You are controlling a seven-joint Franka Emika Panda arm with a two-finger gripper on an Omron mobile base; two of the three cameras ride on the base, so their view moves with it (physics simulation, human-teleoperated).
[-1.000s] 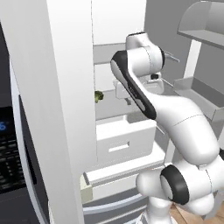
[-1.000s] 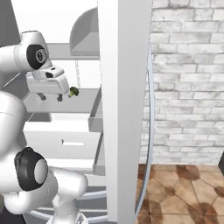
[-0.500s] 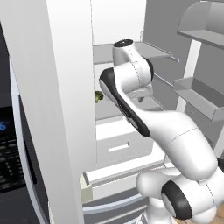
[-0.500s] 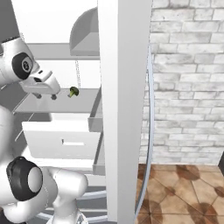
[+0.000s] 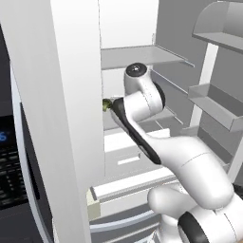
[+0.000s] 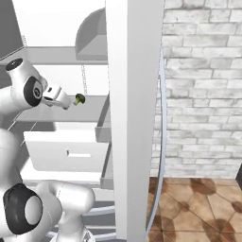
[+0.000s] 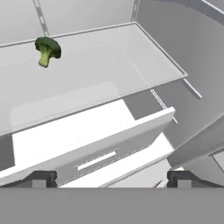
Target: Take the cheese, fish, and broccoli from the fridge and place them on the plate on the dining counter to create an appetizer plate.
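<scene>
Inside the open fridge (image 5: 128, 57), the end effector (image 7: 111, 177), fingers spread wide and empty, faces the broccoli (image 7: 47, 50) lying on a shelf at ten o'clock, apparently lining up a grasp.

On the right side there is a wall of pale grey and white bricks (image 6: 201, 71), with rough stones of slightly different shades. Under it lies a floor of brown tiles (image 6: 198, 208) in an angular pattern, with darker and lighter patches of warm brown. At the far left stands a dark appliance panel with small blue glowing signs (image 5: 9, 161). The light is soft and even, without strong shadows on the wall or the floor
</scene>
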